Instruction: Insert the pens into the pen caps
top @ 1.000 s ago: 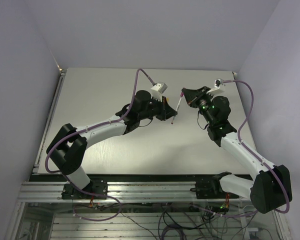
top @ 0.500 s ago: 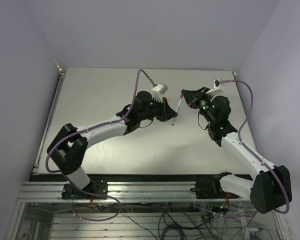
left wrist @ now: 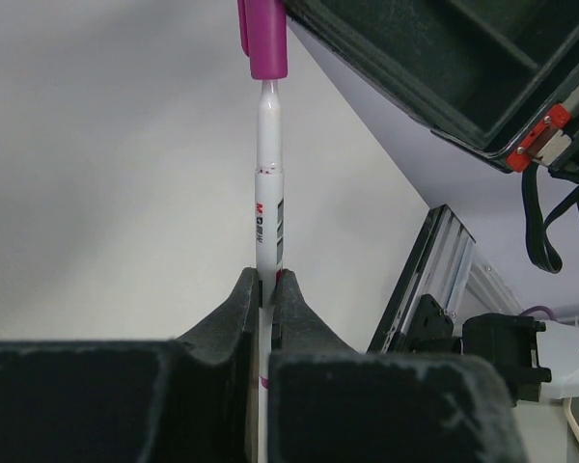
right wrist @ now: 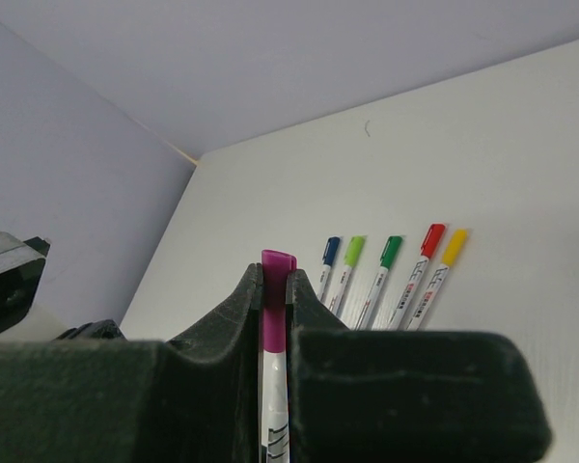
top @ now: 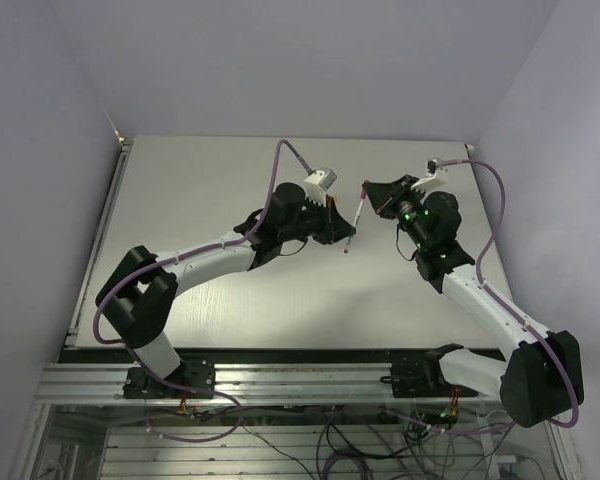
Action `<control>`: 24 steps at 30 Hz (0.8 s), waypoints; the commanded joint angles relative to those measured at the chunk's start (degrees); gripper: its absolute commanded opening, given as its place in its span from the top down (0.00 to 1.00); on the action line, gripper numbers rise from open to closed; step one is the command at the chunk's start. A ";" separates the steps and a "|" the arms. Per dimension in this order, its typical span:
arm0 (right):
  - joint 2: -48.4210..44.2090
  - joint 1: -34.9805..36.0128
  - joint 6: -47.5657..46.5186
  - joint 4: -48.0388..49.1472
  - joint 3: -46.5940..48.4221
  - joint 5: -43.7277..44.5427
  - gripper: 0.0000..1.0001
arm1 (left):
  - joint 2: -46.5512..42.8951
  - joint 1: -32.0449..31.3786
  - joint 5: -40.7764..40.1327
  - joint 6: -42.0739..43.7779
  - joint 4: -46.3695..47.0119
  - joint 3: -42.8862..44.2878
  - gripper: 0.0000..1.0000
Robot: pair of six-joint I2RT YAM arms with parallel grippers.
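Two arms met in mid-air over the tabletop (top: 180, 200), toward its far right. Change over the last second was small: right arm shifted a touch, and the pen angle barely moved. I read that as the closing push of the insertion, not a new step.

Left pincer (left wrist: 267, 280) was pinching the white barrel of the pen (left wrist: 268, 193). Right pincer (right wrist: 273, 275) was pinching the purple cap (left wrist: 266, 39). Both were pressed tight. The pen hung tilted between them, clear of the surface.

Left wrist view gave the joint. The pen's narrow neck showed just below the cap, so my guess was not fully seated, with some travel left. Overhead view could not resolve that; it showed only a thin stick bridging the pincers.

Right wrist view gave what neither other view did: five capped pens (right wrist: 391, 270) lying side by side on the tabletop, caps blue, light green, green, red and yellow. Going by that, this looked like the last pen to do. Alignment of the cap on the tip was too small to tell.
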 commanded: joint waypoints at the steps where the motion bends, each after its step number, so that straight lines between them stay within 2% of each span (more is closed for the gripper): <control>1: 0.41 0.46 -1.24 -3.73 -1.34 -3.14 1.00 | -0.76 0.25 -0.73 -0.45 6.85 1.75 0.93; 24: -2.30 0.42 -2.46 -2.80 -1.36 -1.51 1.00 | -2.03 0.27 -4.11 -0.21 5.76 0.04 0.93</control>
